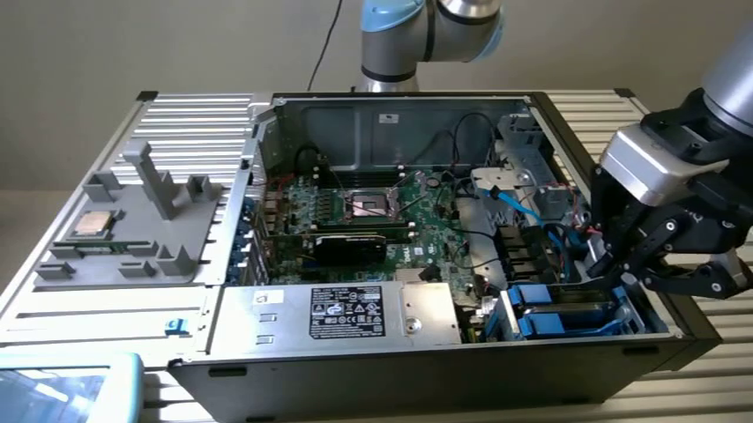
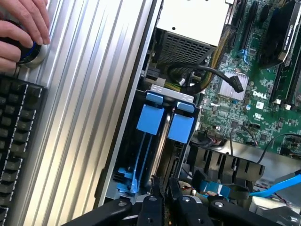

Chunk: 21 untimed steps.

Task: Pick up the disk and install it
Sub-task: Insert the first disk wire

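Exterior view: the black end effector (image 1: 632,278) hangs over the right-hand corner of the open black computer case (image 1: 353,388) on the ribbed metal counter (image 1: 189,123). Its fingers are drawn together, with nothing between them. Just below, the flat, silver-grey, blue-framed disk (image 2: 149,118) stands on edge in the drive bay, beside another blue-framed unit (image 2: 181,128).

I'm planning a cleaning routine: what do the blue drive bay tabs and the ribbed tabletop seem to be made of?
Blue drive bay tabs: likely moulded plastic, matte, with a uniform bright colour. Ribbed tabletop: apparently bare metal, probably aluminium, with a satin sheen and streaked highlights along the ridges.
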### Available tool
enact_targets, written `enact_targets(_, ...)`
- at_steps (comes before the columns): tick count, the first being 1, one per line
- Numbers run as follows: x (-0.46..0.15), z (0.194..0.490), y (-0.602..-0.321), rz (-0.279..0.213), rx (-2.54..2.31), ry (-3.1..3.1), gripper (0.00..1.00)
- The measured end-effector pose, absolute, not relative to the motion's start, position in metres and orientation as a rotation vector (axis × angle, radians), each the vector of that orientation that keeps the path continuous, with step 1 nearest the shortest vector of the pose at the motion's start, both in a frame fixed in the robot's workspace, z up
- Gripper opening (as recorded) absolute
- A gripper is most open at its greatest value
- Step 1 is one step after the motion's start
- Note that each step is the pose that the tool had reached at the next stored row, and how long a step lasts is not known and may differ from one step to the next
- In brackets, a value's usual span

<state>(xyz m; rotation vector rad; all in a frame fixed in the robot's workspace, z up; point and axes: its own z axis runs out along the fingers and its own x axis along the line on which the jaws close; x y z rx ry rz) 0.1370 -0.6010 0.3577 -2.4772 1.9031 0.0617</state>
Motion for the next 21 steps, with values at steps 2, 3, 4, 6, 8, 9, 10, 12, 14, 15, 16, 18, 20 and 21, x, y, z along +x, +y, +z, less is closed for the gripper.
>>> enact_targets(2, 0.137, 0.358, -0.596, 0.045, -2.489, 1.913, 0.16)
enact_targets(3, 0.137, 0.358, -0.593, 0.038, -2.495, 1.917, 0.16)
enact_targets(4, 0.137, 0.358, -0.591, 0.031, -2.500, 1.921, 0.16)
enact_targets(6, 0.137, 0.358, -0.586, 0.018, -2.510, 1.929, 0.16)
enact_targets(8, 0.137, 0.358, -0.581, 0.004, -2.521, 1.938, 0.16)
enact_targets(9, 0.136, 0.358, -0.578, -0.004, -2.527, 1.943, 0.16)
enact_targets(10, 0.136, 0.358, -0.576, -0.011, -2.533, 1.947, 0.16)
enact_targets(12, 0.136, 0.358, -0.573, -0.021, -2.544, 1.956, 0.16)
enact_targets(14, 0.135, 0.358, -0.572, -0.026, -2.552, 1.963, 0.16)
enact_targets(15, 0.135, 0.358, -0.571, -0.028, -2.556, 1.966, 0.16)
enact_targets(16, 0.135, 0.358, -0.570, -0.028, -2.560, 1.969, 0.16)
enact_targets(18, 0.134, 0.358, -0.568, -0.024, -2.569, 1.975, 0.16)
enact_targets(20, 0.133, 0.358, -0.567, -0.025, -2.576, 1.981, 0.16)
enact_targets(21, 0.133, 0.357, -0.567, -0.027, -2.578, 1.983, 0.16)
